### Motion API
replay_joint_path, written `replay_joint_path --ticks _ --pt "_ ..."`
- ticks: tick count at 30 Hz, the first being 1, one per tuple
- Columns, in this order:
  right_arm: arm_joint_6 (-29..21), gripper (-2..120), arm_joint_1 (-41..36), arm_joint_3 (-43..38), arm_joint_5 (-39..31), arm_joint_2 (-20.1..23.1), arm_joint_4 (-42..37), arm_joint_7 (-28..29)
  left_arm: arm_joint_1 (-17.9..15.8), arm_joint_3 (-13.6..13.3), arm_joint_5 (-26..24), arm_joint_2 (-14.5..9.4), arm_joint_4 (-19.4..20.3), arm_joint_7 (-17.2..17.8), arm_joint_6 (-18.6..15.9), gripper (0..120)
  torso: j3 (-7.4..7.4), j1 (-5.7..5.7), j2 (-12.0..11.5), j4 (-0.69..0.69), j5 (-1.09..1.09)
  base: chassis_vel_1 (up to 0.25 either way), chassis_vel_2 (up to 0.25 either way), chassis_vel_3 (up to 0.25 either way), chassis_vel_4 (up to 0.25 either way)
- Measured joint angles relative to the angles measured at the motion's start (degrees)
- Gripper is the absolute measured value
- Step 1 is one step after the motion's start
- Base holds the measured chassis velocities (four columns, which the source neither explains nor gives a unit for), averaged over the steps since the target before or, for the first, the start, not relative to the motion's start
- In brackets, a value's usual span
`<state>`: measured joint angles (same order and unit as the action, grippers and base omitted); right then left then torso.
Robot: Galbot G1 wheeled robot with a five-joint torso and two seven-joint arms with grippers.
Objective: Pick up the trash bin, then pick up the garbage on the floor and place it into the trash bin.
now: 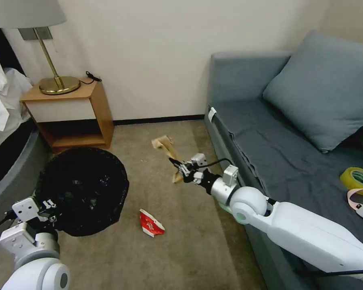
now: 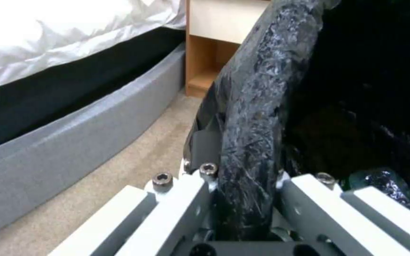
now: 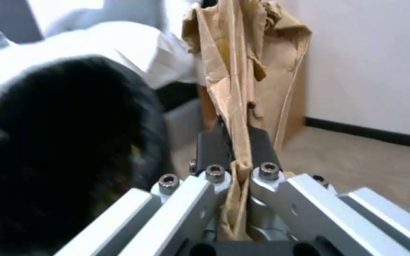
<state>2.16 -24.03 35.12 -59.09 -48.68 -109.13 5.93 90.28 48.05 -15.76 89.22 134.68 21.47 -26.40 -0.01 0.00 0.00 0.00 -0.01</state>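
Black-bagged trash bin (image 1: 82, 189) tilted; brown paper scrap (image 1: 167, 151) aloft; red carton (image 1: 151, 223), seemingly flattened, on floor.

Wooden nightstand (image 1: 72, 108) against the wall, brass lamp (image 1: 52, 52) standing on top. Bed with white linen (image 1: 2, 100) just beside it. Grey sofa (image 1: 270, 137) opposite, matching cushion (image 1: 322, 88) leaning on its backrest; yellow tape roll (image 1: 358, 178) lying on the seat. Beige carpet (image 1: 197, 241) between

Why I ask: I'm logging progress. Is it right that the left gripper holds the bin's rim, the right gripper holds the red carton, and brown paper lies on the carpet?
Not quite. The left gripper does clamp the bin rim, but the right gripper holds the brown paper, as the right wrist view shows. The red carton lies on the carpet.
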Motion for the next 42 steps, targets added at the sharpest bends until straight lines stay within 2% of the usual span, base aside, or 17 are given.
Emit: replay_joint_path --ticks 8,10,17,18,22,28,40,42 --pt "0.0 0 8.2 10.4 -1.6 -8.9 1.9 4.9 -0.1 -2.1 0.5 0.8 -0.9 0.2 0.0 2 0.00 0.00 0.0 0.01 0.00 0.000 0.000 0.000 0.000" --pt "0.0 0 8.4 10.9 -1.6 -9.3 2.1 5.0 -0.1 -2.2 0.5 0.9 -1.0 0.2 0.0 2 0.01 0.00 0.0 0.01 -0.01 0.000 0.000 0.000 0.000" --pt "0.5 0 9.5 17.3 -0.1 -17.9 7.1 7.4 -0.6 -3.8 1.6 1.8 -1.8 0.4 0.0 2 0.00 0.00 0.0 0.00 0.00 0.000 0.000 0.000 0.000" --pt "0.5 0 9.5 17.3 -0.1 -17.9 7.1 7.4 -0.6 -3.8 1.6 1.8 -1.8 0.4 0.0 2 0.00 0.00 0.0 0.00 0.00 0.000 0.000 0.000 0.000" --pt "1.2 0 9.3 19.6 2.5 -22.5 12.9 7.7 -0.8 -3.9 1.8 1.9 -1.8 0.5 0.0 2 0.01 0.00 0.0 0.00 -0.01 0.000 0.000 0.000 0.000" --pt "1.8 0 9.6 22.5 5.0 -25.0 18.3 9.0 -0.9 -4.5 2.0 2.0 -1.7 0.5 0.0 2 0.01 0.00 0.0 -0.01 0.00 0.000 0.000 0.000 0.000" --pt "2.4 0 10.3 23.7 7.0 -27.1 22.5 10.3 -1.0 -4.6 2.2 1.7 -2.2 0.5 0.1 2 0.01 0.00 0.0 -0.01 0.00 0.000 0.000 0.000 0.000" --pt "2.3 7 10.4 23.6 7.1 -27.0 21.9 10.3 -1.1 -4.5 2.1 1.7 -2.2 0.5 0.1 2 0.01 0.00 0.0 -0.01 0.00 0.000 0.000 0.000 0.000"
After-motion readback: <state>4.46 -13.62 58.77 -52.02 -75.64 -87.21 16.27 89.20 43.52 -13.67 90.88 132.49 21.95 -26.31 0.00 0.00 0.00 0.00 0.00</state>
